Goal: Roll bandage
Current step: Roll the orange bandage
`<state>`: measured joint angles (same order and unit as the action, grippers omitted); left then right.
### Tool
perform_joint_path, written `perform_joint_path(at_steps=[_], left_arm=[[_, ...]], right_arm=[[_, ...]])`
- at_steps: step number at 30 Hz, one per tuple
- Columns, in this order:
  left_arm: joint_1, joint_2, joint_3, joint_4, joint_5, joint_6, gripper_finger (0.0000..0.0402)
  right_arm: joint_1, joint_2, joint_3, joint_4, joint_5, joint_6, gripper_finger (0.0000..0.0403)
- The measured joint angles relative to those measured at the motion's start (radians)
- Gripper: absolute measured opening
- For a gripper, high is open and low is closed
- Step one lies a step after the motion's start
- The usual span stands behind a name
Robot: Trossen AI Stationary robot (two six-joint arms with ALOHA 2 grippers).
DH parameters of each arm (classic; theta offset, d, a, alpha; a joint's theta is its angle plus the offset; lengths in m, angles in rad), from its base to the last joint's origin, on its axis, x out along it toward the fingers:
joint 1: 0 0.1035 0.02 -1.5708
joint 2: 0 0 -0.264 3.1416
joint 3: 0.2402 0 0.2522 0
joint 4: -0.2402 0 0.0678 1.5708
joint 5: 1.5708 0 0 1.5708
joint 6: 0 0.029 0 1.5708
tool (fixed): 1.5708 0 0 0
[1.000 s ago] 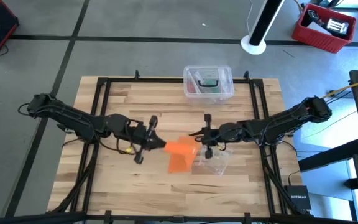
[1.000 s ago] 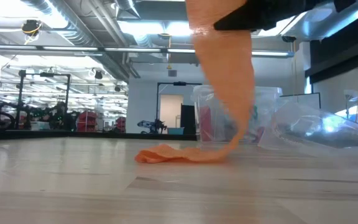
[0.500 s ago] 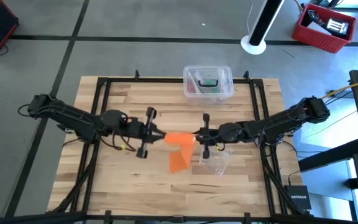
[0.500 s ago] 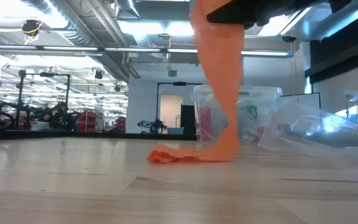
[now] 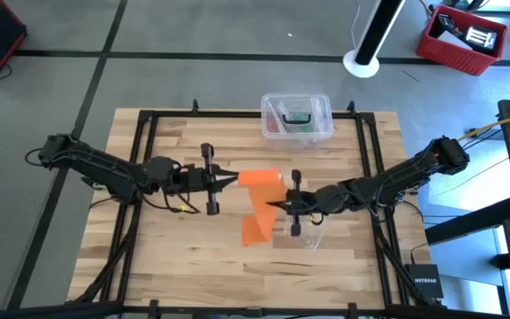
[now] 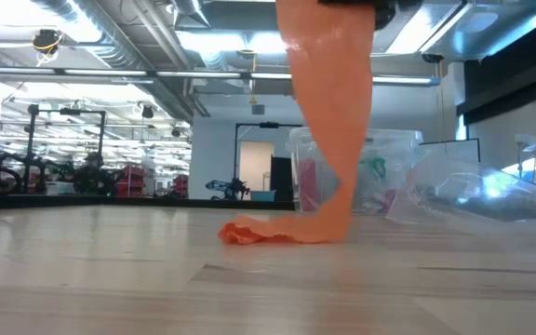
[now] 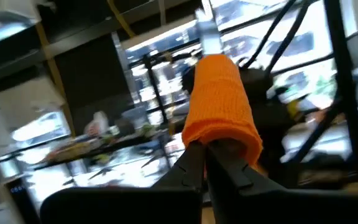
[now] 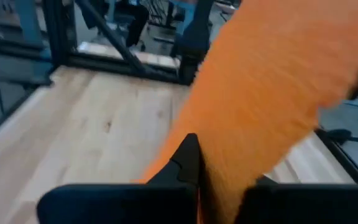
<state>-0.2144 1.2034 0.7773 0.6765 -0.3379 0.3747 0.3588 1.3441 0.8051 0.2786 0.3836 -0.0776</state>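
Wooden slatted table [image 5: 184,257] with a black frame is sitting on a grey floor. Clear plastic box [image 5: 297,117] is resting at the far edge, a crumpled clear bag [image 6: 477,197] lying right of centre. Red crate [image 5: 461,38] is standing on the floor at the far right. Low view is showing an open workshop with ceiling lights behind.

Left arm is reaching in from the left, left gripper [image 5: 223,178] pointing at the table middle, fingers pressed together on the upper end of the bandage [image 5: 260,206]; the left wrist view is showing the fabric rolled neatly on the closed fingertips. Right arm is reaching in from the right, right gripper [image 5: 278,206] touching the band lower down, fingers pinching its edge.

Bandage is partly rolled: bright orange, held up at mid-table, draping down, its free end lying crumpled on the wood.
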Motion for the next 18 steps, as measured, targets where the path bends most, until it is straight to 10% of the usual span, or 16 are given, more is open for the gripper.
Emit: perform_joint_path(at_steps=[18], left_arm=[[-0.002, 0.024, 0.000, -0.131, -0.348, 0.132, 0.0000]], right_arm=[[0.014, 0.000, 0.232, -0.038, -0.141, 0.154, 0.0007]])
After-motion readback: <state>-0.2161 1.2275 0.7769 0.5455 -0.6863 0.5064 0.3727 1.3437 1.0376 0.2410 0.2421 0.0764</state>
